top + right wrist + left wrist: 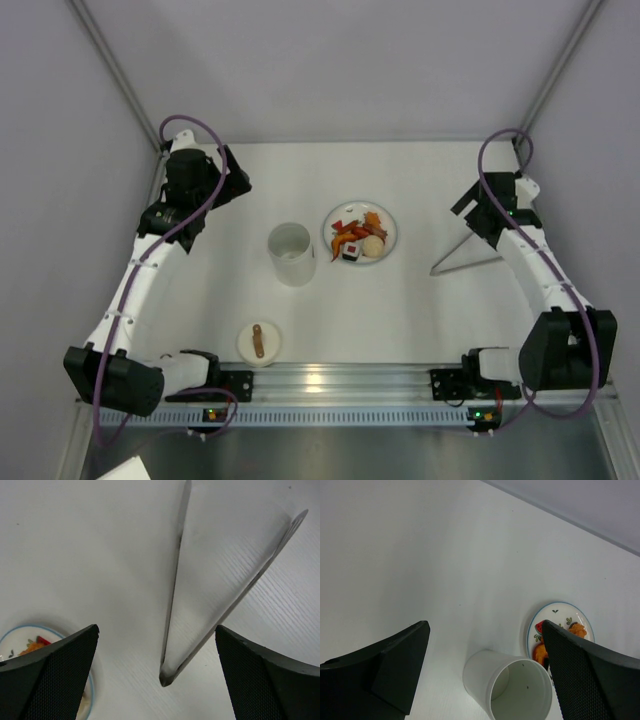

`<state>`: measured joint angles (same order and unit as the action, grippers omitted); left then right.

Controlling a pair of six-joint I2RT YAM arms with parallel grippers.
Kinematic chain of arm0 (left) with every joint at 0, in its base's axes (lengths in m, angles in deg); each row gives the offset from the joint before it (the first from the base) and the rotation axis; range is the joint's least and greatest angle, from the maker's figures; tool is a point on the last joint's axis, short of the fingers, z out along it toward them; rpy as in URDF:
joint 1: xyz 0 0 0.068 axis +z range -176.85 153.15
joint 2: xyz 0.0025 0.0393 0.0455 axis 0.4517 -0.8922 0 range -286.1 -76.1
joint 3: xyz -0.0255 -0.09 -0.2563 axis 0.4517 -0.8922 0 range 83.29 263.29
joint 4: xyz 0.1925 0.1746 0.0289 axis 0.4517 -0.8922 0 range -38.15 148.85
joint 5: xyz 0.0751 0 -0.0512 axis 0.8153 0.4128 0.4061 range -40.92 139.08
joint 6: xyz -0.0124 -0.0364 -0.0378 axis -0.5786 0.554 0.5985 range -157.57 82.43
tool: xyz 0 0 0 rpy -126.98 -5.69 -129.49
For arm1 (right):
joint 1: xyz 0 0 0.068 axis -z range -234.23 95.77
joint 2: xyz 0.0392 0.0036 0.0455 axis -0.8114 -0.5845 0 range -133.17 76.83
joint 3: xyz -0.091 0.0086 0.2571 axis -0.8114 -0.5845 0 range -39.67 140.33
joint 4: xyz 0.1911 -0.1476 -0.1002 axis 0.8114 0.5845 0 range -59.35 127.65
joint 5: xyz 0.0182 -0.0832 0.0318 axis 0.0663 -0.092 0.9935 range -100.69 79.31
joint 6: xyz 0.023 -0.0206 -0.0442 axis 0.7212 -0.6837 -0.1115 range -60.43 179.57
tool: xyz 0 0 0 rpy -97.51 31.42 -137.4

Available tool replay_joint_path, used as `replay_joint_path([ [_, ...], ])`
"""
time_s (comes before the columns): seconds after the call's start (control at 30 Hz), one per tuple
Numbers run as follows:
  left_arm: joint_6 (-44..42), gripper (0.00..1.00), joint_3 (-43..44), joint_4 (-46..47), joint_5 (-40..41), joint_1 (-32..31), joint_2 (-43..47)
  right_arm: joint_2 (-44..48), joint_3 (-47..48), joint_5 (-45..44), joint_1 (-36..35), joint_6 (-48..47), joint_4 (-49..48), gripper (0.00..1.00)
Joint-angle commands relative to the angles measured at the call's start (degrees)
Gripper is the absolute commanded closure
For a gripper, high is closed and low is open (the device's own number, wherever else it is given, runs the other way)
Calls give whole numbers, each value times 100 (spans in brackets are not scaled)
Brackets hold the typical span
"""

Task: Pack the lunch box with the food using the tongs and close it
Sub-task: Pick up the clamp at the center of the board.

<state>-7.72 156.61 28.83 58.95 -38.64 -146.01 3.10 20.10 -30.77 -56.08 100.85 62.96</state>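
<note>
Right of the lunch box [291, 252]: plate [389, 219] bearing the food [356, 238]. Farther right: tongs [175, 580] flat on the bench [400, 310], under the gaping right end effector [156, 628]. Nearer: lid [259, 342], apart. Left: left end effector [484, 627], spread, empty.

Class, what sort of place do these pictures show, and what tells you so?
Most likely a robot lab test cell, not a kitchen: left arm and right arm bolted to a rail; grey walls boxing in a white table; toy food on a plate.
</note>
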Motion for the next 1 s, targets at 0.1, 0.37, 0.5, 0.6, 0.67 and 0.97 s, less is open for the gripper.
replay_joint_path([
  [0.1, -58, 1, -19, 67, -29, -16, 12, -307, -387, 223, 422, 222, -375, 1],
  [0.37, -58, 1, -19, 67, -29, -16, 21, -879, -747, 495, 475, 600, -498, 1],
  [0.5, -49, 1, -28, 67, -38, -16, 30, -1090, -861, 514, 475, 732, -656, 1],
  [0.6, -58, 1, -19, 58, -29, -16, 30, -1169, -888, 522, 475, 820, -665, 1],
  [0.67, -58, 1, -19, 66, -38, -16, 30, -1196, -941, 575, 475, 891, -744, 0],
  [0.97, -49, 1, -28, 58, -46, -16, 39, -1486, -1002, 496, 431, 1005, -779, 1],
])
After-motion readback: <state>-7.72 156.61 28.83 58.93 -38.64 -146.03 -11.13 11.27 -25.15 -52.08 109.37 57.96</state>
